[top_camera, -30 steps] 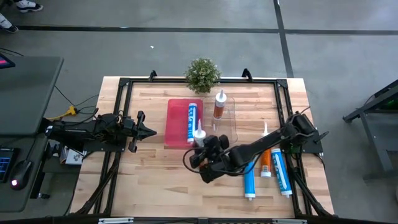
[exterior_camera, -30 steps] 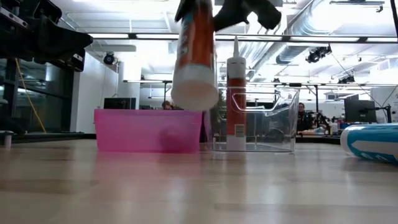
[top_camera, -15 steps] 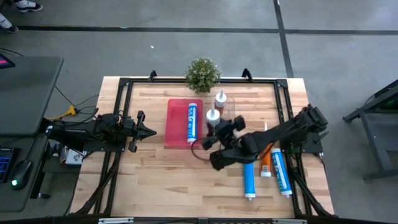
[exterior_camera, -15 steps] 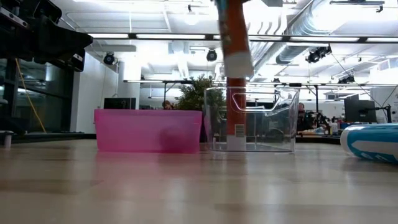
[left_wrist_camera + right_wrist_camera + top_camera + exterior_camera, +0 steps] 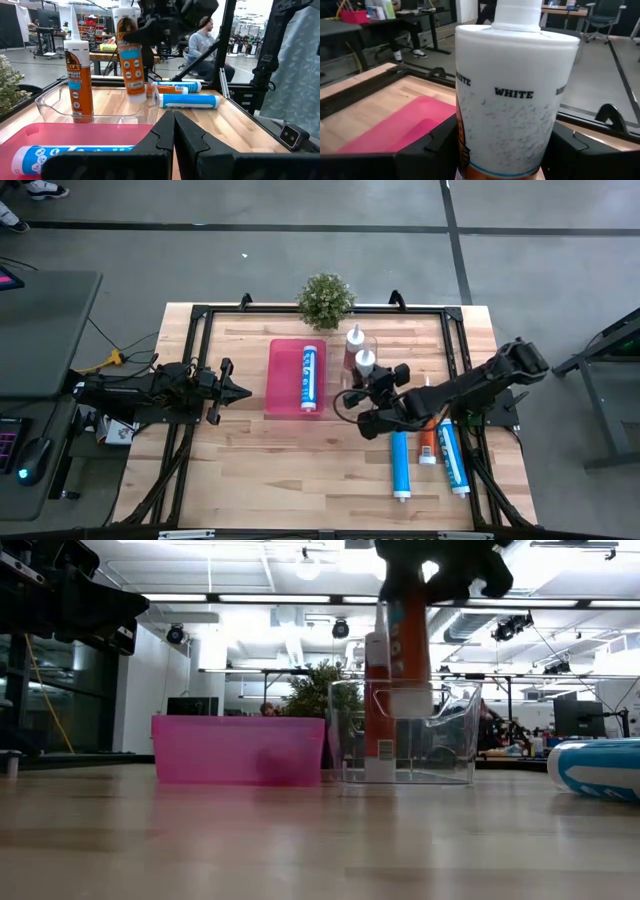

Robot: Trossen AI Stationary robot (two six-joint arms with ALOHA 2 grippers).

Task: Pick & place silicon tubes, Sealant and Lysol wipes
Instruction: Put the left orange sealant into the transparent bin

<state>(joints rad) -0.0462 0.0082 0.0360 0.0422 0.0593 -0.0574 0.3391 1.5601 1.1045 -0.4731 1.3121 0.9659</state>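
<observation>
Reaching leftward, right gripper [image 5: 368, 380] fingers clamp an orange tube [image 5: 408, 640] upright over the clear bin [image 5: 455, 745]. We count two orange tubes there, one on worktop [image 5: 240, 450]. Left gripper [image 5: 238, 390] fingers closed.

the left gripper [image 5: 173, 131] fills the bottom of the frame, its two dark fingers pressed together. in the upper middle, the right gripper [image 5: 170, 17] grips an orange sealant tube [image 5: 129, 57] upright over a clear bin [image 5: 100, 107]. a second orange tube [image 5: 78, 75] stands inside the bin at left. a blue tube [image 5: 75, 152] lies in the pink tray [image 5: 45, 137], lower left. more tubes [image 5: 187, 100] lie on the table [image 5: 240, 130]. a seated person [image 5: 200, 42] shows behind.
</observation>
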